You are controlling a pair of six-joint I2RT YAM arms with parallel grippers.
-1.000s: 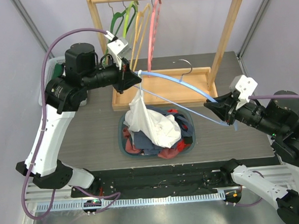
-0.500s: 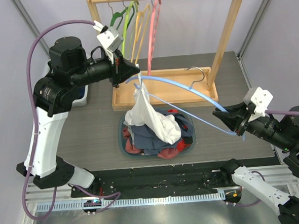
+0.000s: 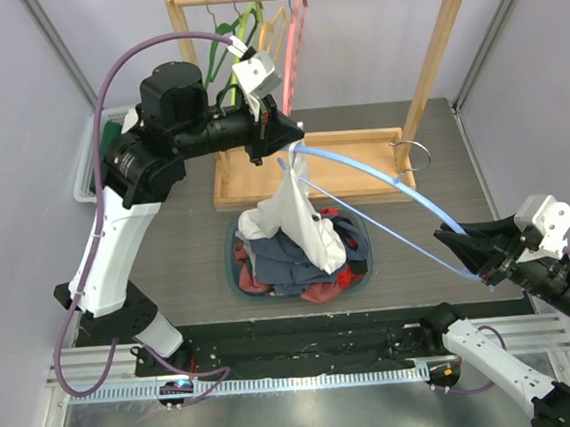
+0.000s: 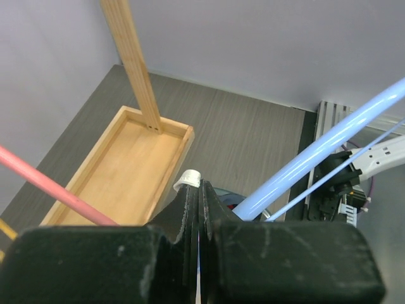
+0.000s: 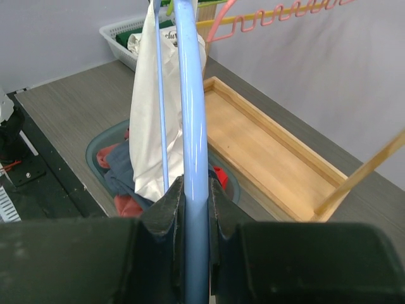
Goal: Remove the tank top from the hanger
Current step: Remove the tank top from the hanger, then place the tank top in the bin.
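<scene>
Strap of tank top (image 3: 300, 217) pinched at tip of hanger (image 3: 360, 165)

Seen from above, the white tank top hangs in a narrow bunch from the left end of the pale blue hanger, over the middle of the worktop (image 3: 190, 239). Its lower part spreads onto a pile of clothes (image 3: 303, 270) in a teal tub (image 3: 233, 275) directly beneath. Whether a strap still loops the hanger's tip cannot be told from any view.

The left fingers (image 3: 295, 135) are pressed fully together right at the top of the bunch. In the left wrist view a curl of white fabric shows at their tips, so they have the tank top by its upper edge.

The hanger slants across the scene, low on the right and high on the left, with its metal hook (image 3: 412, 155) pointing back toward the rack. The right fingers (image 3: 461, 237) are clamped on the hanger's right end. The right wrist view shows the blue arm squeezed between the two pads (image 5: 166, 209), with the thin lower bar (image 5: 161, 114) running beside it and the white cloth draped at the far end.

Behind stands a wooden rack (image 3: 430, 59) on a tray base (image 3: 345, 171), with green, yellow and pink hangers (image 3: 289, 49) on its rail. A white basket (image 3: 93, 153) sits at the left edge of the worktop.
</scene>
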